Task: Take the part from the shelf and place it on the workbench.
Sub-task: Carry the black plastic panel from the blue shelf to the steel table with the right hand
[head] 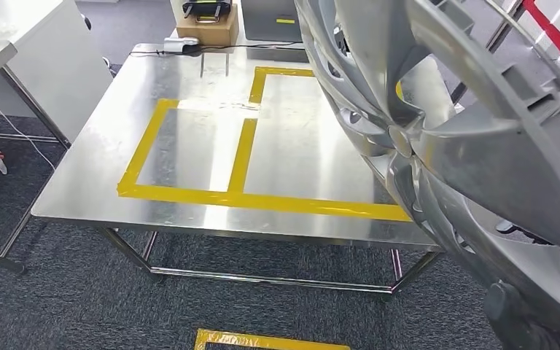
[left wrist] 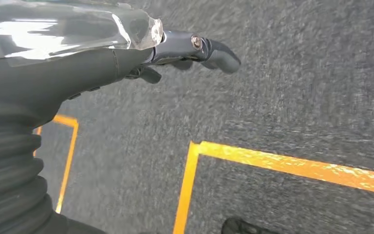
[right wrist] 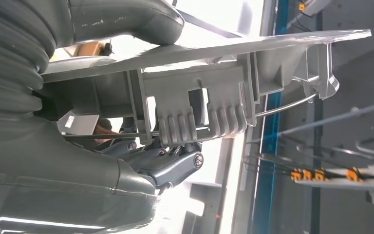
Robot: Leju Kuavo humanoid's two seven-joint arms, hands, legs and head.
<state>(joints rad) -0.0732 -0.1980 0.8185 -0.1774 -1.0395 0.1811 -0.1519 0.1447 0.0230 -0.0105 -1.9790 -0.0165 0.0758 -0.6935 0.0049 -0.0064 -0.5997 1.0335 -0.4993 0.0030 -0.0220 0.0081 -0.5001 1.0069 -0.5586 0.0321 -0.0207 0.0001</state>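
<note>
While the right hand grips the silver part [head: 467, 146] — it hangs beside the workbench [head: 189, 146].

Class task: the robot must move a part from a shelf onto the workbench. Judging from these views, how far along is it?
Done: the part, a silver wheel cover, is off the shelf. In hand: the right hand grips its rim, and the left hand is empty. It hangs over the workbench's right side. Left: setting it down on the bench, where the yellow tape marks boxes, and letting go.

Workshop: taped steel workbench [head: 189, 109], carpet [head: 65, 292].
</note>
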